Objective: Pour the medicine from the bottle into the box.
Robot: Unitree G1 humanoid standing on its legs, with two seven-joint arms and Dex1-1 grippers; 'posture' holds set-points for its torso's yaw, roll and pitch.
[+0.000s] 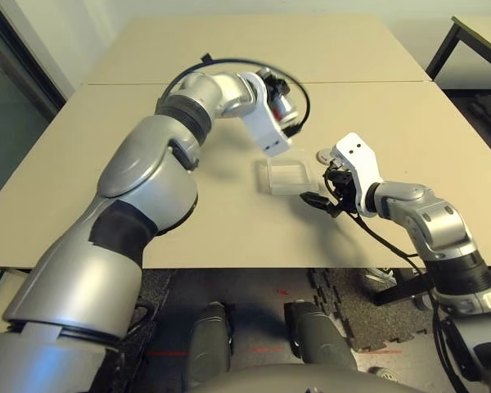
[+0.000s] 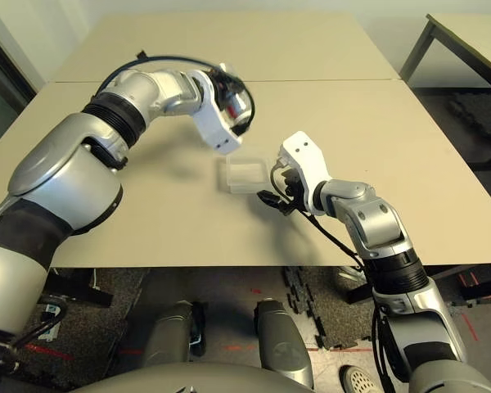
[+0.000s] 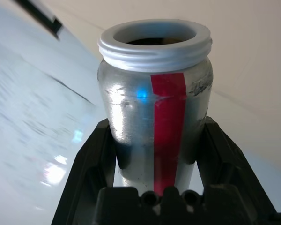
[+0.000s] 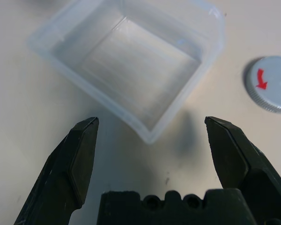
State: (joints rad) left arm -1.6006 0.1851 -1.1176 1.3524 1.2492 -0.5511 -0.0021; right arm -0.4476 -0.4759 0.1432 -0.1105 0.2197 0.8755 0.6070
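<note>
Nearest to you in the left wrist view is the bottle (image 3: pixel 155 117), clamped low on its silver body between the two black fingers of your left gripper (image 3: pixel 157 154), so its red strip and white threaded neck stand free of the grip. The cap is already off and the mouth is open, which suits pouring; something dark shows just inside the rim, but you cannot tell from here whether that is the medicine or only shadow. From the head camera, your left arm holds the bottle raised above the worktop (image 1: pixel 147 98), just beyond the far side of the box (image 1: pixel 285 176), a sensible staging spot for tipping the mouth over it. The box lies flat on the worktop, clear and shallow, and in the right wrist view it looks empty: no pill is visible on its floor, so the pour appears not yet done. Your right gripper (image 4: pixel 152 154) has its fingers spread wide with nothing between them, poised just beside the near corner of the box, probably ready to steady it so the light tray does not slide. The loose grey cap (image 4: pixel 271 83), marked with a red arrow, lies on the worktop near the box, out of the pouring path.
</note>
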